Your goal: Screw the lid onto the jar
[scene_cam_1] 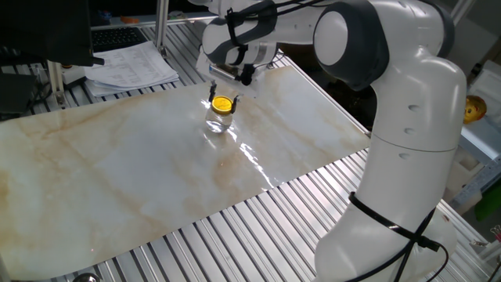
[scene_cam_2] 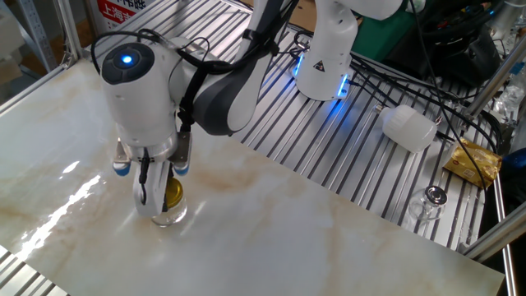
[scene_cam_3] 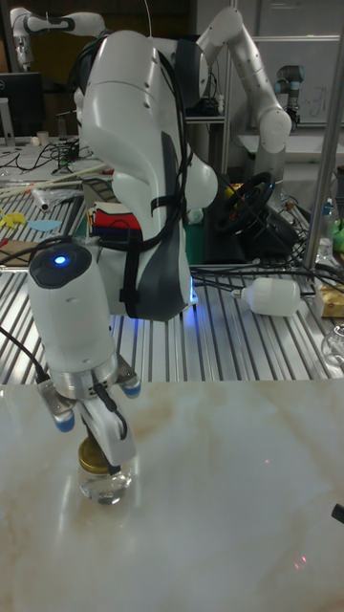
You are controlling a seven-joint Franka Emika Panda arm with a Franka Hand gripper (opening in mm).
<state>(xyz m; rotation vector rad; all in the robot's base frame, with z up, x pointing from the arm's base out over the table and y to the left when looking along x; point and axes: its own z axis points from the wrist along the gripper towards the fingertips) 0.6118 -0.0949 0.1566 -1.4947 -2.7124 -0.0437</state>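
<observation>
The small clear glass jar (scene_cam_1: 220,124) (scene_cam_2: 168,215) (scene_cam_3: 103,484) is held upright just above the marble tabletop (scene_cam_1: 117,172). The gold lid (scene_cam_1: 223,103) (scene_cam_2: 173,193) (scene_cam_3: 93,456) sits on its mouth. My gripper (scene_cam_1: 224,97) (scene_cam_2: 161,194) (scene_cam_3: 101,444) reaches straight down over the jar, with its dark fingers (scene_cam_3: 112,426) against the lid's rim on either side. It looks shut on the lid. The hand hides part of the lid in the other fixed view and the tall view.
A stack of papers (scene_cam_1: 129,66) lies at the back left. A rounder gold object (scene_cam_1: 472,108) sits on a side shelf. A white light bulb, a gold packet (scene_cam_2: 472,160) and a small glass (scene_cam_2: 434,197) lie on the slatted frame. My arm's base (scene_cam_1: 407,196) stands at the right.
</observation>
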